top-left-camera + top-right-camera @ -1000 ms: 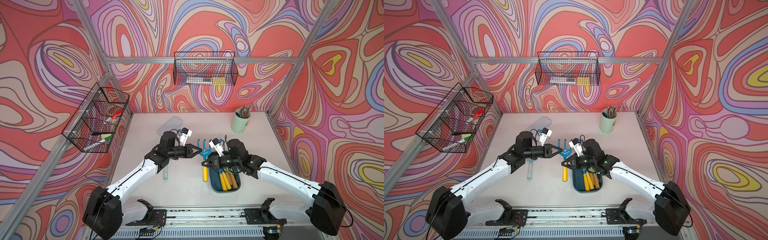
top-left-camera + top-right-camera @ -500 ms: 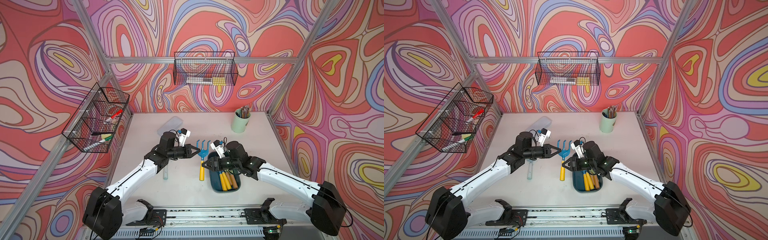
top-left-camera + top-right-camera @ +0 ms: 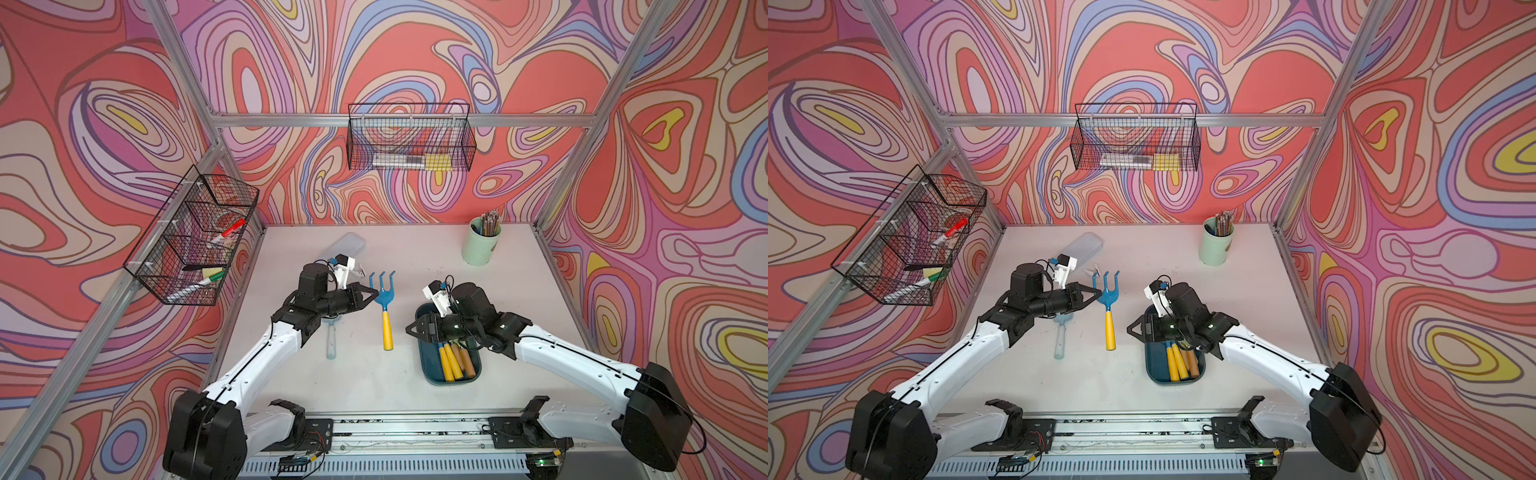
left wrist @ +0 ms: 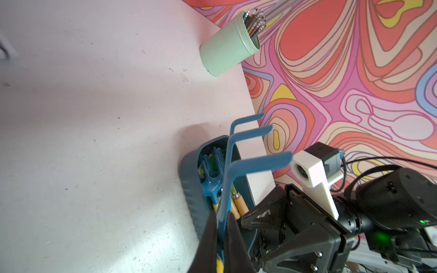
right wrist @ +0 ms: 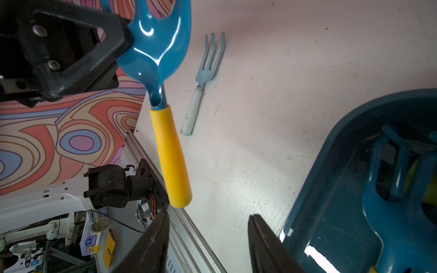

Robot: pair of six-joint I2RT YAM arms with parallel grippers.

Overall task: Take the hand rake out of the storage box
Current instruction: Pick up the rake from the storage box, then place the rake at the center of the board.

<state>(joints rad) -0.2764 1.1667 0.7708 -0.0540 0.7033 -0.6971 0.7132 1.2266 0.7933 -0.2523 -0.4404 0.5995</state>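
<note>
Blue hand rake [image 3: 387, 328] hangs in left claw [image 3: 376, 292], beside storage box [image 3: 428, 365].

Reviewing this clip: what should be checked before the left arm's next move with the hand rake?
1. Left end effector shut on the hand rake, at its blue head: ok.
2. Right end effector open, holding nothing: ok.
3. Rake outside the storage box: ok.
4. Pale fork on the table lies apart from the rake: ok.
5. Gap between handle and table: cannot tell.
</note>
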